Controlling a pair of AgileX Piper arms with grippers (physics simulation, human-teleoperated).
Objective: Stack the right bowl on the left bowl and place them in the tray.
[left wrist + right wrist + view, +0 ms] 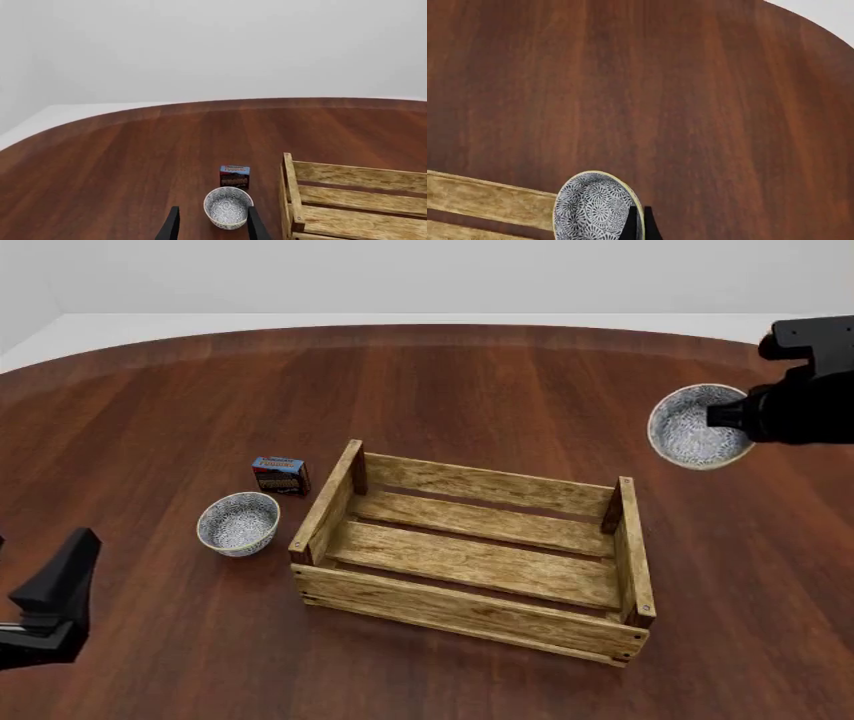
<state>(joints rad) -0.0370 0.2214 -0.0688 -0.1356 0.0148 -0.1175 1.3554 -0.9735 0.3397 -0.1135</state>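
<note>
The left bowl, white with a grey speckled pattern, stands on the table just left of the tray, a big wooden slat crate. The right bowl hangs tilted in the air beyond the tray's far right corner. My right gripper is shut on its rim, and the right wrist view shows the fingers pinching the bowl. My left gripper waits near the front left, open and short of the left bowl. Its fingers hold nothing.
A small blue-and-red box stands just behind the left bowl, close to the tray's far left corner post. The tray's inside holds nothing. The brown round table curves away at the back.
</note>
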